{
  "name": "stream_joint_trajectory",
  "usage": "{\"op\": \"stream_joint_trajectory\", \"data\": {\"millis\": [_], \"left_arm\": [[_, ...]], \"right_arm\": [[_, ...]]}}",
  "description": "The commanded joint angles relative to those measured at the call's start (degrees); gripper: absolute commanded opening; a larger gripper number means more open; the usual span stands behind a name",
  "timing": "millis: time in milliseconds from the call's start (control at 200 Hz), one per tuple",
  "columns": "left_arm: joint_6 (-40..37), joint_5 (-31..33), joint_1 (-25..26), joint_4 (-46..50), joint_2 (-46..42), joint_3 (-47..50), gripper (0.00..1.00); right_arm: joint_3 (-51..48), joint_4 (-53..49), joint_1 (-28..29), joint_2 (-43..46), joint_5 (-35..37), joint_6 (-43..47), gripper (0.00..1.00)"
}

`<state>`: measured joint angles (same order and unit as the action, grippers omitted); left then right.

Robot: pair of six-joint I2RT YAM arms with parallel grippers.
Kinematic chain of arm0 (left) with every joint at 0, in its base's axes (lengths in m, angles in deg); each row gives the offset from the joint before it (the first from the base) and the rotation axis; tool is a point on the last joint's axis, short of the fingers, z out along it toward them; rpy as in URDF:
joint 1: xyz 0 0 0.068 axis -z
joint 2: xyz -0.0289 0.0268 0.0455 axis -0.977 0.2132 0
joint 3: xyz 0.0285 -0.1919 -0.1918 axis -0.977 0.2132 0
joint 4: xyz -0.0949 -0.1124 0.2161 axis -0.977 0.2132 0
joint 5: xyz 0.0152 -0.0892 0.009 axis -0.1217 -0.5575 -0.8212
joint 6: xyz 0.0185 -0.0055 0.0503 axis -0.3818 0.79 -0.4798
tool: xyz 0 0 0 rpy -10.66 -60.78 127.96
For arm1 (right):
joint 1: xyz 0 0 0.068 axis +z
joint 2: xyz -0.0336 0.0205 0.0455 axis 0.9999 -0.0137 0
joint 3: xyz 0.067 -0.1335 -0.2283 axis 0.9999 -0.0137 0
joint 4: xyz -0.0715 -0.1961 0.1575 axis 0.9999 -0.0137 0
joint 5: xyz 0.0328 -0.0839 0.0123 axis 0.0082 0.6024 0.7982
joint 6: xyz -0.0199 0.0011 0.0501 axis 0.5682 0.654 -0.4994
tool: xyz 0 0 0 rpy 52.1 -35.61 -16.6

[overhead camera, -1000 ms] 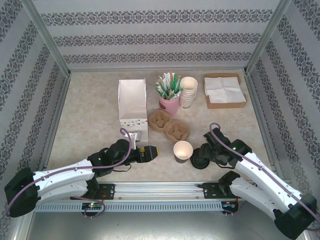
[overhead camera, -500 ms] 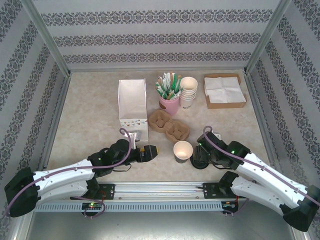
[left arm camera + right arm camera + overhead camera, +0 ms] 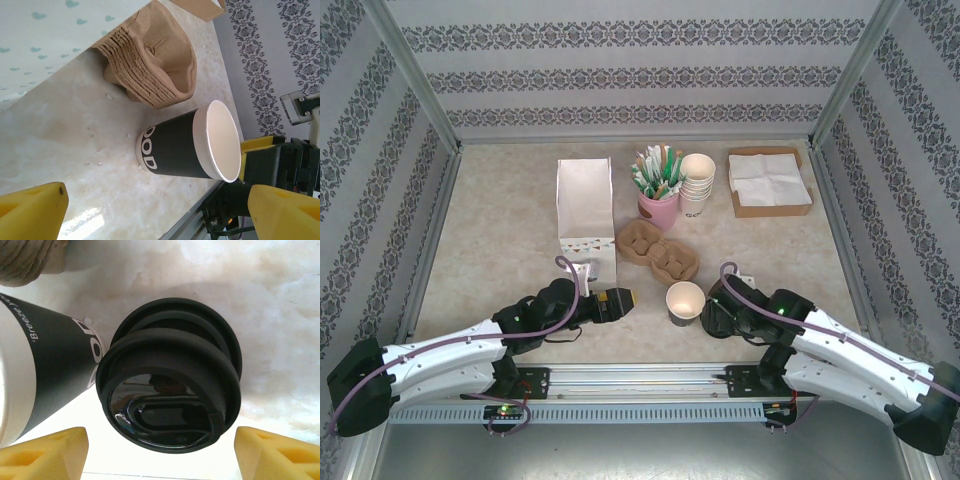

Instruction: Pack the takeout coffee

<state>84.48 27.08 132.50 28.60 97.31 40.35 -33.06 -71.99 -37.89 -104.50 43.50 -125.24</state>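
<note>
Now | left pincer released, empty | right pincer released astride lid stack | cup beside

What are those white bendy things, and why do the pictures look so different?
They are two robot arms bolted to a table. One picture looks down from above. The other two come from little cameras on each wrist, so things look huge. Each arm ends in a yellow two-finger pincher, its end effector. The left end effector points at a black paper cup, and the right end effector faces black lids. Both are open and hold nothing. Also on the table: a white paper bag, brown cup carriers, a pink pot of sticks, spare cups and a box of napkins.
</note>
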Motion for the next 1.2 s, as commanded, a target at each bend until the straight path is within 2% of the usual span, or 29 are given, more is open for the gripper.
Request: {"op": "stream_joint_trajectory", "data": {"millis": [0,345,665,914,1194], "left_arm": [[-0.38,1.29,1.0,1.3,-0.79,-0.4,0.94],[-0.06,1.55,1.0,1.07,-0.72,0.01,0.94],[0.54,1.5,1.0,0.28,-0.86,0.61,0.94],[0.76,1.41,1.0,-0.26,-0.88,0.91,0.93],[1.01,1.35,1.0,-0.49,-0.73,1.05,0.94]], "right_arm": [[-0.68,0.56,1.43,-1.88,2.13,-1.75,0.77],[-0.03,3.51,2.54,-6.73,5.29,-3.0,0.77],[-0.1,3.54,1.95,-7.77,10.83,-7.15,0.69],[-2.94,6.75,-5.01,-3.26,7.28,-6.41,0.64],[-4.2,6.4,-11.82,-0.98,2.92,-3.77,0.64]]}}
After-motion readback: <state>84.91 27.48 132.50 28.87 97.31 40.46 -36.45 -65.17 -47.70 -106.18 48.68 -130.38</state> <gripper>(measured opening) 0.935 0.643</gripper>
